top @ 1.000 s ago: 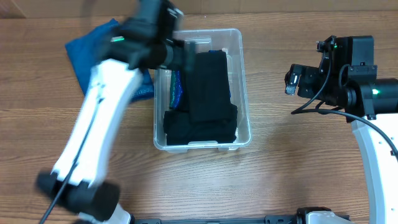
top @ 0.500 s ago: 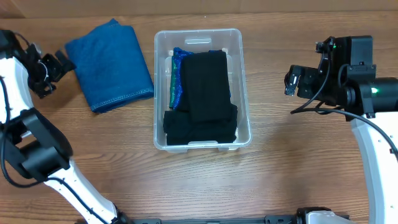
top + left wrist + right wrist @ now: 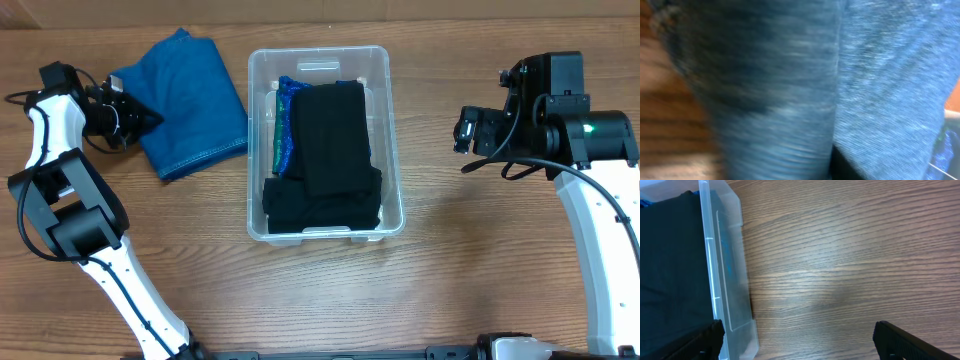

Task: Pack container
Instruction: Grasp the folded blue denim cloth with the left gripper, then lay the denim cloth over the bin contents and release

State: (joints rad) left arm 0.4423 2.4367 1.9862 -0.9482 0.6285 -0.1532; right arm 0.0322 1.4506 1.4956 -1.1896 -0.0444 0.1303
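Observation:
The clear container (image 3: pixel 393 150) stands mid-table, packed with folded black clothes (image 3: pixel 335 140) over a blue item (image 3: pixel 284 118). To its left a folded blue cloth (image 3: pixel 190 100) lies on the wood. My left gripper (image 3: pixel 140 120) is at that cloth's left edge, its fingers drawn to a point on the fabric. The left wrist view is blurred and filled with the blue cloth (image 3: pixel 880 75). Right of the container, my right gripper (image 3: pixel 468 130) hangs open over bare wood, empty (image 3: pixel 802 345). The container's wall (image 3: pixel 725 270) shows at the left of the right wrist view.
The wooden table (image 3: pixel 480 260) runs around the container on all sides. The left arm's white links (image 3: pixel 60 200) stretch along the table's left side.
The left arm has swung from over the container to the far left and reached the blue cloth's left edge, its fingers closing there. The right arm has barely shifted.

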